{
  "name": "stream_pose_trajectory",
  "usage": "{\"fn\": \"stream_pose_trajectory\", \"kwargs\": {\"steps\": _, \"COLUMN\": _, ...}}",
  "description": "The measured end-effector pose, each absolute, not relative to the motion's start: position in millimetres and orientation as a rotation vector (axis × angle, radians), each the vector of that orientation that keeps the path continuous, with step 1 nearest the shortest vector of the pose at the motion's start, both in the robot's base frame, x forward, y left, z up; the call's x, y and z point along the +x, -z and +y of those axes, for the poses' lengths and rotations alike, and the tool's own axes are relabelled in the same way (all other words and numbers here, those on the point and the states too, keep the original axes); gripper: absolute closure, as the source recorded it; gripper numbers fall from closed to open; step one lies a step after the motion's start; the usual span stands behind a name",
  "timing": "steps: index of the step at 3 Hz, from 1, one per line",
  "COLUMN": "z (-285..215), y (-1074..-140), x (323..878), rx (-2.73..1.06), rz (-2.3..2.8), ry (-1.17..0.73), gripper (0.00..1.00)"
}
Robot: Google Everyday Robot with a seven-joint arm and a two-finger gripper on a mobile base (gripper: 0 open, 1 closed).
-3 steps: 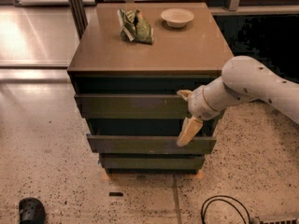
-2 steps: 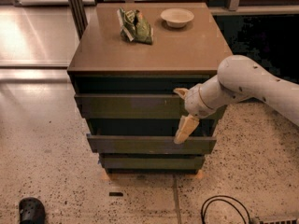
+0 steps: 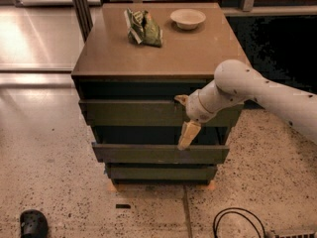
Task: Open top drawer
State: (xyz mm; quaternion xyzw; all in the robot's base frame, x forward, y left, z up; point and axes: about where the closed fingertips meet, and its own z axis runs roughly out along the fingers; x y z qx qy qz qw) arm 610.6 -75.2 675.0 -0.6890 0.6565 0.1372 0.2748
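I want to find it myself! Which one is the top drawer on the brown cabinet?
Find the brown cabinet with a bowl and a green bag on top. Three dark drawer fronts stack down its face; the top drawer is the highest, with the white arm's gripper against its right part. It is taller than the slimmer middle front and bottom front below it.

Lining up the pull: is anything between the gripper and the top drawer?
Nothing. The camera view shows the gripper right at the front of the top drawer, with no object between.
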Motion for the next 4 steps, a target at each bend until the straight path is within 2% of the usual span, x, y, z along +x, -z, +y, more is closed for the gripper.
{"fn": "stream_pose_trajectory", "kwargs": {"steps": 1, "z": -64, "y": -673, "x": 623, "rx": -1.878, "rz": 1.740, "ry": -0.363, "gripper": 0.00}}
{"fn": "stream_pose_trajectory", "kwargs": {"steps": 4, "z": -69, "y": -651, "x": 614, "rx": -1.890, "rz": 1.792, "ry": -0.425, "gripper": 0.00}}
